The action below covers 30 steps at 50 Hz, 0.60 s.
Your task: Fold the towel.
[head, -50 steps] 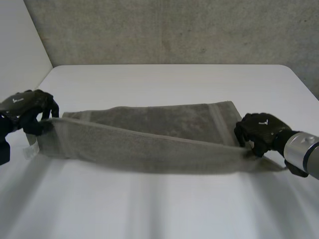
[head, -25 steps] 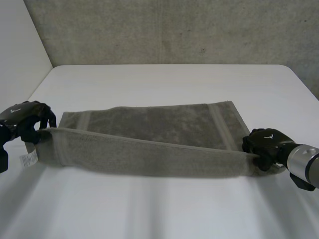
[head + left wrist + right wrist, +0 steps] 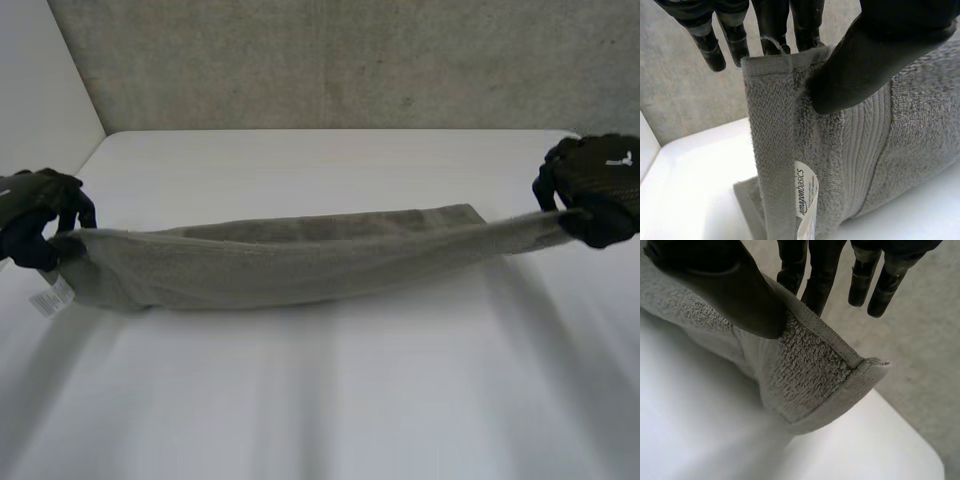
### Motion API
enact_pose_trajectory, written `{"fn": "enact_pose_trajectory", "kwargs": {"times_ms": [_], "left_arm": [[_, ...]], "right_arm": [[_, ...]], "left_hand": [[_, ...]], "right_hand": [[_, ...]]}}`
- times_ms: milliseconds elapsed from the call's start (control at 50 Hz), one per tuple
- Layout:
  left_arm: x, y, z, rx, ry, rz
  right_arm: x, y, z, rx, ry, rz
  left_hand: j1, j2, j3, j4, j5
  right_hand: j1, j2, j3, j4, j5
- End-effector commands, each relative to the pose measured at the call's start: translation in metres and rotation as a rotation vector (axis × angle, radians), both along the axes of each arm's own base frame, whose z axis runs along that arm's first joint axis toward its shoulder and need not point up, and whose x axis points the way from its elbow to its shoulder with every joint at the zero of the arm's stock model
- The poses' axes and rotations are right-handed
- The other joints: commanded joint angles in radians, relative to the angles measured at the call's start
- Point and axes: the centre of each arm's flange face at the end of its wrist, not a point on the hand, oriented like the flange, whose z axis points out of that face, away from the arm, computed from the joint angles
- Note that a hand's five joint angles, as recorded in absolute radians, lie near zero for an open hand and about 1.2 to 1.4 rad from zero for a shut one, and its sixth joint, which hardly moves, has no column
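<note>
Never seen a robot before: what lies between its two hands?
The grey towel spans the gap in the head view, its ends pinched by the left hand and the right hand.

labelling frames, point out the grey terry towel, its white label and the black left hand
grey terry towel (image 3: pixel 270 265): head view, stretched middle
white label (image 3: pixel 806 194): left wrist view, printed face
black left hand (image 3: pixel 30 207): head view, its back
</note>
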Motion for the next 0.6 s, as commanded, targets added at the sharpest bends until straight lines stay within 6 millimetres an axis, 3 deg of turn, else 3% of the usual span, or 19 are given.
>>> {"fn": "enact_pose_trajectory", "kwargs": {"times_ms": [20,100,140,320,420,540,600], "left_arm": [[0.004,-0.022,-0.01,0.049,0.012,0.003],[0.003,-0.033,-0.021,0.093,0.02,0.0],[-0.007,-0.036,-0.025,0.108,0.016,-0.024],[-0.02,-0.03,-0.023,0.11,0.008,-0.046],[-0.02,-0.017,-0.015,0.091,0.02,-0.039],[-0.017,-0.006,-0.013,0.089,0.023,-0.025],[-0.014,0.008,-0.004,0.053,0.023,-0.012]], "right_arm": [[0.0,-0.026,-0.008,0.024,-0.012,0.003],[-0.001,-0.036,-0.016,0.042,-0.008,-0.004],[0.001,-0.041,-0.02,0.049,0.0,-0.01],[0.003,-0.037,-0.027,0.067,0.018,-0.018],[0.002,-0.016,-0.026,0.079,0.017,-0.017],[-0.002,-0.006,-0.027,0.078,0.026,-0.026],[-0.01,0.008,-0.017,0.037,0.051,-0.046]], "left_hand": [[0.097,0.057,-0.052,-0.059,0.056],[0.097,0.057,-0.052,-0.059,0.056],[0.097,0.057,-0.052,-0.059,0.056],[0.097,0.057,-0.052,-0.059,0.056],[0.097,0.057,-0.052,-0.059,0.056],[0.097,0.057,-0.052,-0.059,0.056],[0.097,0.057,-0.052,-0.059,0.056]], "right_hand": [[0.074,0.065,-0.043,-0.076,0.054],[0.074,0.065,-0.043,-0.076,0.054],[0.074,0.065,-0.043,-0.076,0.054],[0.074,0.065,-0.043,-0.076,0.054],[0.074,0.065,-0.043,-0.076,0.054],[0.074,0.065,-0.043,-0.076,0.054],[0.074,0.065,-0.043,-0.076,0.054]]}}
